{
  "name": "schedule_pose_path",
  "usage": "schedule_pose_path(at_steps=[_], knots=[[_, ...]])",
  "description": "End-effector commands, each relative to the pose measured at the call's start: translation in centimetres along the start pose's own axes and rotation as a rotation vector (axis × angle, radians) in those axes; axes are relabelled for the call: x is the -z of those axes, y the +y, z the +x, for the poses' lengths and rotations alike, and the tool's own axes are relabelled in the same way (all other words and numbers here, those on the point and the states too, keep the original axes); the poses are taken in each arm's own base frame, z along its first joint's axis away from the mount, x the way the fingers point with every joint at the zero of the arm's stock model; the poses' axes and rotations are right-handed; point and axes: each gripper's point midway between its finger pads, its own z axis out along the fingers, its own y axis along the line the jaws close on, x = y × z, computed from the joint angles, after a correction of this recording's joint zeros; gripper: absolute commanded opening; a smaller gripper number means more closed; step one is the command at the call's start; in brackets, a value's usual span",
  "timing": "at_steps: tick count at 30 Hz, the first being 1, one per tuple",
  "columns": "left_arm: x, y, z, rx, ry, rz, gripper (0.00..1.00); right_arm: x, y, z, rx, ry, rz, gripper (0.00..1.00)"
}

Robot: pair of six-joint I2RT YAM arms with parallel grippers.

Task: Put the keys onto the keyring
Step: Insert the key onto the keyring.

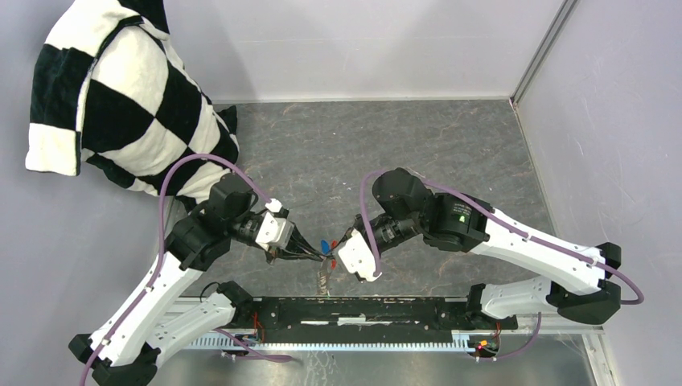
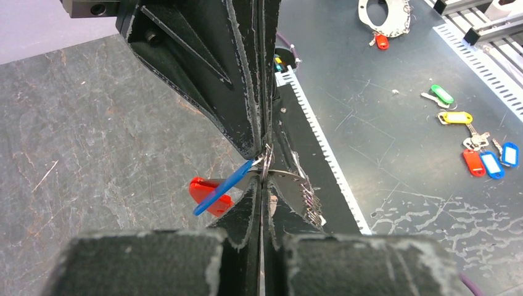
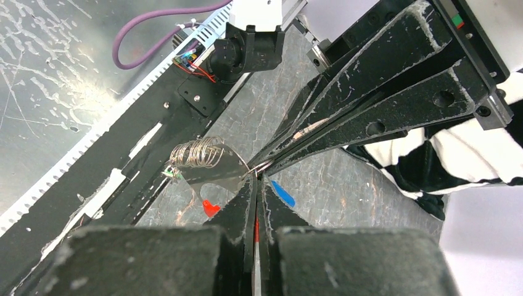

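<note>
- Progress: threading is judged under way, not finished. The keyring is held up over the grey table, between the two arms. The blue key meets it at the ring. Whether the key's eye is already on the wire cannot be told. No green key is identifiable at the ring, so that one at least is judged outstanding.
- At left, the left gripper: jaws together, apparently clamped on the keyring, whose thin wire stands just beyond its fingertips in its own wrist view.
- Centre left, the blue key: directly between the two arms in the top view. It slants down and away from the junction, its plastic head free of both sets of jaws.
- Centre, the red tag and the grey chain strap: both hang below the junction, the strap lowest.
- At right, the right gripper: jaws together, tips nose to nose with the left gripper's at the ring. Whether it pinches the ring wire or the key's blade cannot be told.
- Far right of the left wrist view: spare tagged keys lie on the metal floor, well apart from the work.
</note>
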Motion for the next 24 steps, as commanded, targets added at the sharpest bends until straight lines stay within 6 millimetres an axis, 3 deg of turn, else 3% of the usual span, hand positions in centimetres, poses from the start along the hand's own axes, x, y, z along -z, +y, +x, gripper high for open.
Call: schedule_pose_path(at_steps=[1, 14, 24], knots=[[0.4, 0.8, -0.7, -0.091, 0.022, -0.031, 0.02, 0.4, -0.9, -3.3, 0.076, -0.088, 0.005, 0.0], [0.6, 0.9, 0.9, -0.145, 0.107, 0.008, 0.02, -0.4, -1.8, -4.3, 0.095, -0.102, -0.005, 0.0], [1.0, 1.4, 0.9, -0.209, 0.131, -0.02, 0.02, -0.8, -2.7, -3.3, 0.019, -0.053, 0.078, 0.0]])
